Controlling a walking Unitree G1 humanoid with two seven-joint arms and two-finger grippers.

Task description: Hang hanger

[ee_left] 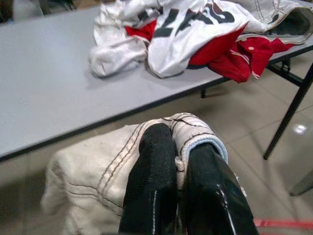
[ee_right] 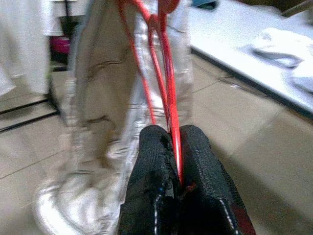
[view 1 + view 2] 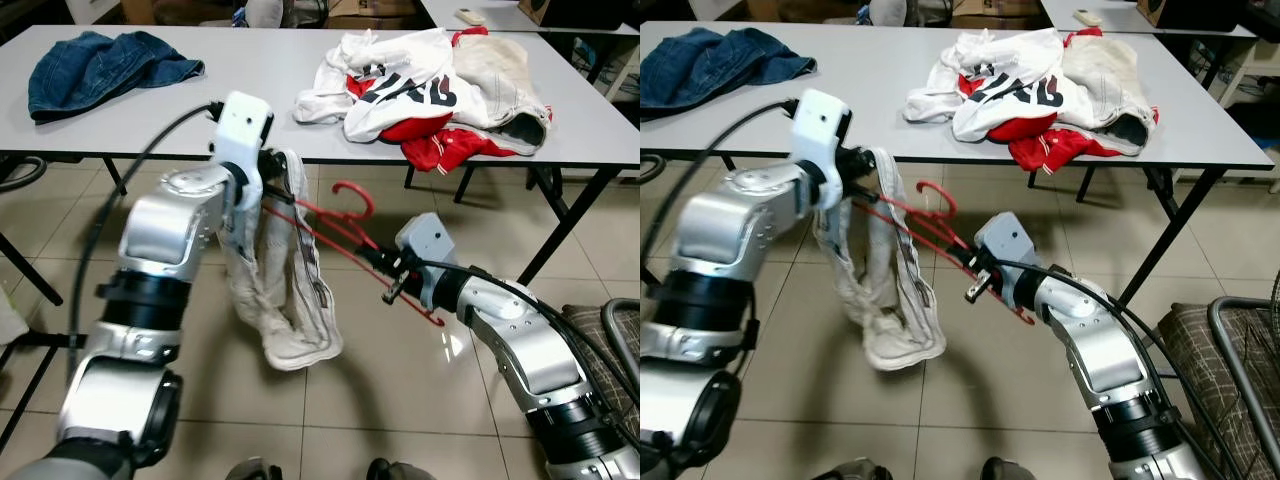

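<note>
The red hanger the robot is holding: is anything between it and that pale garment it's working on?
No. The right gripper pinches the red hanger directly, and the hanger already runs into the cream garment, which the left gripper clamps. No rail to hang it on can be seen.

Thin red wire hanger [image 3: 335, 232]: uniform red, hook included. Off-white fabric garment with dark stitching [image 3: 283, 300]: cream throughout, dark seam lines, a pale blue edge at one fold in the left wrist view. Crumpled dark blue denim garment [image 3: 100, 68]: mottled indigo. Pile of white and red clothes [image 3: 430, 85]: white cloth bearing black lettering, bright red panels, a cream piece alongside. Flat light grey tabletop [image 3: 240, 90] on black legs. Beige tiled floor [image 3: 400, 390] with darker grout lines. Gripper fingers [image 2: 159, 191]: black.
</note>
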